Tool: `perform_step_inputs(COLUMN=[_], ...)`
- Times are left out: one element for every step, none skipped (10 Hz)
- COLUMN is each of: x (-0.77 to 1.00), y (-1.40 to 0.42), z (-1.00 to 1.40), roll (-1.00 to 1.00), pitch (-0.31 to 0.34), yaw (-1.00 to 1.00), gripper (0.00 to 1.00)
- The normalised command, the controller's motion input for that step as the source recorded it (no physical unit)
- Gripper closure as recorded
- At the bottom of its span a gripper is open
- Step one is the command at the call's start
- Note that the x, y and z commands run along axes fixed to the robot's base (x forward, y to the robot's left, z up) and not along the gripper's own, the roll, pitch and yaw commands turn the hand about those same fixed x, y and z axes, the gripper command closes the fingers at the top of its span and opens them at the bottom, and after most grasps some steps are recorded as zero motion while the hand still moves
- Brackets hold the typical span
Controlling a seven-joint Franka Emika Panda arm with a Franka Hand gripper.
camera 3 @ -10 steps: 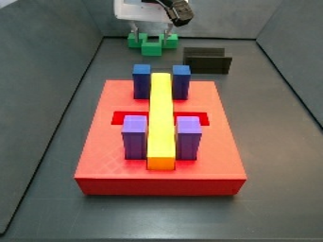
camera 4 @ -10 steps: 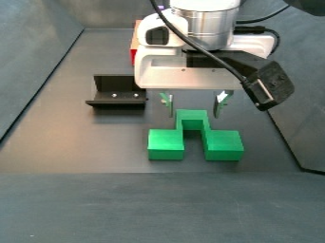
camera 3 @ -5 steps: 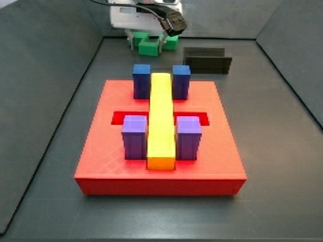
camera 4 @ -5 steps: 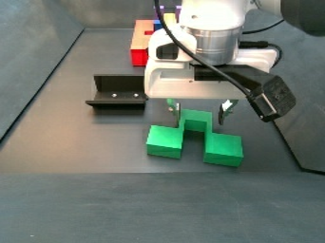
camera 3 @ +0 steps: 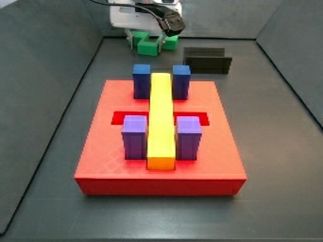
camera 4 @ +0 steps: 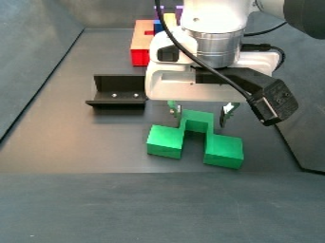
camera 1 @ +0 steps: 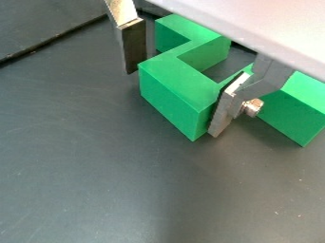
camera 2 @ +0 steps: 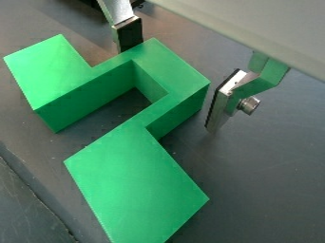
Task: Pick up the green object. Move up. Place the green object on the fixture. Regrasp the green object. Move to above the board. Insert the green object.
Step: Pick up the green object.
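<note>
Hand (camera 4: 196, 116) low over green object (camera 4: 193, 140), plates spread wide astride middle arm; nothing gripped; fixture (camera 4: 116, 92) nearby

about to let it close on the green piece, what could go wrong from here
1. The gripper is open and straddles the green object's middle arm; in both wrist views one finger sits closer than the other, so closing may slide or twist the piece.
2. A twisted grasp could make placing it on the fixture harder.
</note>
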Motion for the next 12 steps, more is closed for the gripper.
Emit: perform_step_inputs(x=[-0.03,-0.01,0.0,0.0,-0.01,-0.01,-0.03,0.0,-0.02,-0.05,-0.06,-0.07], y=[0.0,0.0,0.0,0.0,0.0,0.0,0.0,0.0,0.0,0.0,0.0,0.0], z=[0.0,-0.01,-0.01,0.0,0.0,-0.02,0.0,-0.03,-0.03,-0.02,0.0,0.0], roll=[0.0,0.0,0.0,0.0,0.0,0.0,0.0,0.0,0.0,0.0,0.0,0.0], pitch=[0.0,0.0,0.0,0.0,0.0,0.0,0.0,0.0,0.0,0.0,0.0,-0.01], yaw=[-0.15,-0.18,-0.21,-0.19,-0.15,-0.17,-0.13,-0.12,-0.12,-0.1,-0.06,0.0], gripper=[0.0,0.0,0.0,0.0,0.0,0.0,0.0,0.0,0.0,0.0,0.0,0.0])
